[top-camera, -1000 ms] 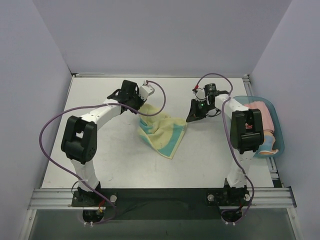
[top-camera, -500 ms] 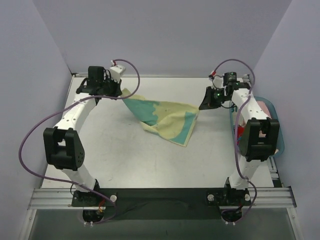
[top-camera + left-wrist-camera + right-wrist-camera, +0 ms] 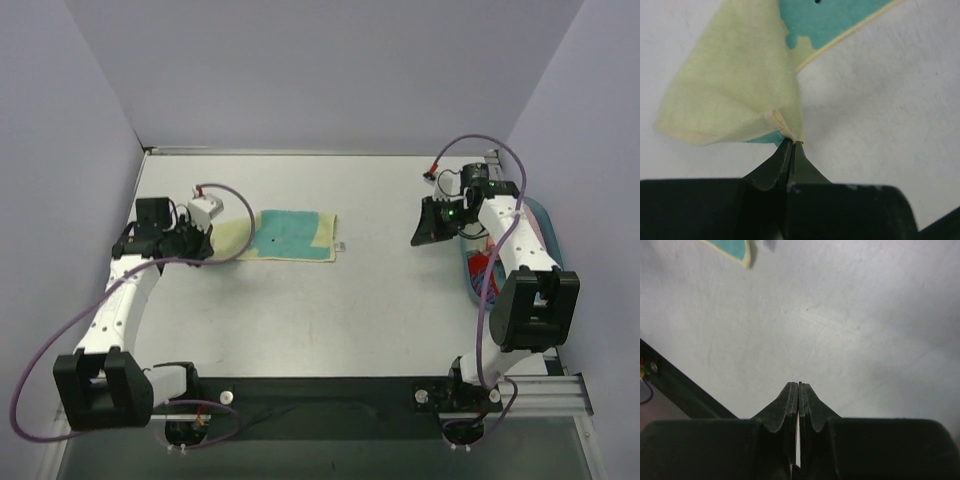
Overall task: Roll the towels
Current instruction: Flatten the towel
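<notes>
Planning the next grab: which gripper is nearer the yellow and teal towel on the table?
Left. The left gripper has its jaws shut on the towel at its left corner. The right gripper is far off to the towel's right, shut on nothing.

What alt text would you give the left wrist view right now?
The left fingers are pinched shut on a corner of the yellow-and-teal towel. The towel bunches into a fold at the grip and spreads away over the white table.
</notes>
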`<action>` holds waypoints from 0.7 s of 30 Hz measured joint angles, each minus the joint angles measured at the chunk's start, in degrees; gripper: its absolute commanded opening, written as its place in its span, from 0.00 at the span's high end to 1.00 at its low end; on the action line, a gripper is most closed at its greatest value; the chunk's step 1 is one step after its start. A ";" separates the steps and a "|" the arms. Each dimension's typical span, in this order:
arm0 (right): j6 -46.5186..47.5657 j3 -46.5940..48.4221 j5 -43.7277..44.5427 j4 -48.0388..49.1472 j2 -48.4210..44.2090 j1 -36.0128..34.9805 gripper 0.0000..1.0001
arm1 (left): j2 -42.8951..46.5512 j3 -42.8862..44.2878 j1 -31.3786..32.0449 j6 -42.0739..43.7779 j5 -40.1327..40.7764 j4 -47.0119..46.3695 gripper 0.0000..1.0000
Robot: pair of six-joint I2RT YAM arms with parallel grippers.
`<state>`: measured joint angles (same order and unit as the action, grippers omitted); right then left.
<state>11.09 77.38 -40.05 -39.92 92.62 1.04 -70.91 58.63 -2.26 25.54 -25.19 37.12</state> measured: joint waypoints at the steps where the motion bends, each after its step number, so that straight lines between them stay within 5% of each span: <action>1: 1.14 -1.62 0.02 -1.22 -0.52 -0.20 1.00 | 2.45 -3.23 0.07 1.38 0.04 0.98 1.00; 2: 2.16 -2.97 0.02 -2.21 -0.90 -0.61 0.96 | 4.61 -5.88 0.09 2.47 0.11 2.40 1.00; 4: 3.50 -4.66 0.39 -3.61 -1.05 -2.71 0.68 | 7.39 -9.62 0.07 4.00 0.55 4.90 1.00; 6: 4.24 -5.11 1.49 -3.96 -0.81 -6.58 0.55 | 7.65 -10.84 0.04 4.87 1.05 6.27 1.00; 12: 1.09 2.34 5.60 -1.73 6.82 -19.32 0.52 | 3.85 -10.14 -1.14 5.16 1.55 6.54 1.00; 21: -6.29 22.29 11.89 4.37 28.63 -25.16 0.43 | 1.14 -9.25 -5.16 7.91 1.64 7.98 1.00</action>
<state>4.80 99.68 -28.16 -35.55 121.25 -24.12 -69.78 49.39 -7.42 33.45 -23.55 45.10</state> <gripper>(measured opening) 0.566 0.022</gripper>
